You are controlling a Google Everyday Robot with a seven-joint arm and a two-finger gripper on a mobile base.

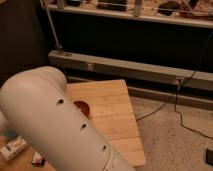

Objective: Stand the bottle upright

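My white arm (60,130) fills the lower left of the camera view and hides much of the wooden table (115,115). The gripper is out of view, so its place relative to the bottle cannot be told. At the bottom left edge, a small elongated white object with dark and reddish print (13,148) lies on its side on the table; it looks like the bottle. A small dark-edged pack with a red-white face (37,159) lies just right of it, next to the arm.
A red-brown bowl (82,107) sits on the table, half hidden by the arm. A bluish shape (10,134) shows at the left edge. A metal rail and shelf (125,67) run behind the table. Black cables (180,107) lie on the speckled floor at right.
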